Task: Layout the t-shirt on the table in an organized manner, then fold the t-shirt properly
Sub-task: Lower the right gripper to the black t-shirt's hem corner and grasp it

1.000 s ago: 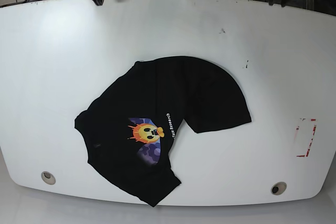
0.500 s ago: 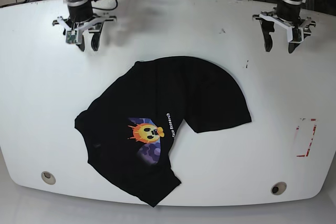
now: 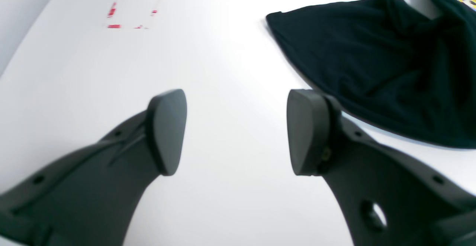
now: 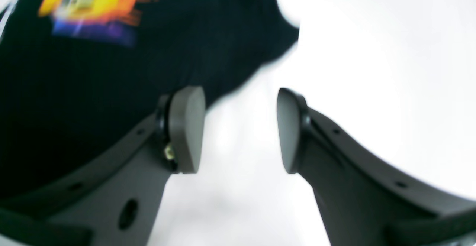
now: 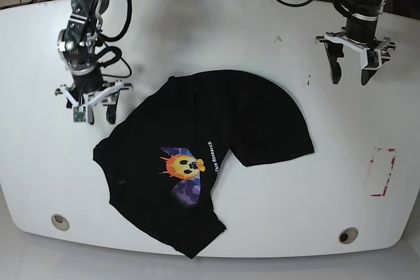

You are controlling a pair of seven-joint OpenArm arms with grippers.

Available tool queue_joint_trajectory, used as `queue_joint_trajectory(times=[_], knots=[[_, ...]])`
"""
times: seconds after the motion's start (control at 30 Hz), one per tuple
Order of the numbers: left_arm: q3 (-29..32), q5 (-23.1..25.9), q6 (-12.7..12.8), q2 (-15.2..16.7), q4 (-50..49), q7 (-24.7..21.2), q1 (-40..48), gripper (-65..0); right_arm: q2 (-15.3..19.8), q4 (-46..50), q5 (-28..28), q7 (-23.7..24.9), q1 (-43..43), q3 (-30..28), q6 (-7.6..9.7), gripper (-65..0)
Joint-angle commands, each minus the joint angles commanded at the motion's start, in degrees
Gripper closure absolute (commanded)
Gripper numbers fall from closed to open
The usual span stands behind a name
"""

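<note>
The black t-shirt [image 5: 210, 142] lies crumpled and skewed in the middle of the white table [image 5: 216, 31], its yellow-orange face graphic [image 5: 182, 166] facing up. My right gripper [image 5: 100, 120] is open and empty, just above the table beside the shirt's upper-left edge. In the right wrist view the gripper [image 4: 240, 127] hangs over bare table with the shirt [image 4: 93, 71] to its left. My left gripper [image 5: 351, 80] is open and empty over bare table, up and right of the shirt. In the left wrist view the gripper [image 3: 236, 130] has the shirt [image 3: 372, 64] to its right.
Two round grey holes [image 5: 60, 221] [image 5: 348, 235] sit near the table's front edge. A red-marked patch [image 5: 382, 172] is at the right, also in the left wrist view [image 3: 126, 15]. Small dark marks [image 5: 306, 82] lie near the left gripper. Cables run behind the table.
My right arm has swung forward and down from the table's back edge to the shirt's upper-left side. My left arm has come forward a little. The shirt has not moved.
</note>
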Motion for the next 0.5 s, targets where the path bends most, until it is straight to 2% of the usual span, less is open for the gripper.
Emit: queue_joint_trajectory(times=[0.3,0.5], knots=[[-0.1,0.0,0.0,-0.2,0.0,0.0,0.8,-40.1,4.7,-22.2,0.0,0.4,15.9,0.0,0.00,-30.6],[-0.1,0.0,0.0,-0.2,0.0,-0.1,2.3,-40.1,7.3,-35.8,0.1,4.7,23.5,-0.4,0.09,-30.6]])
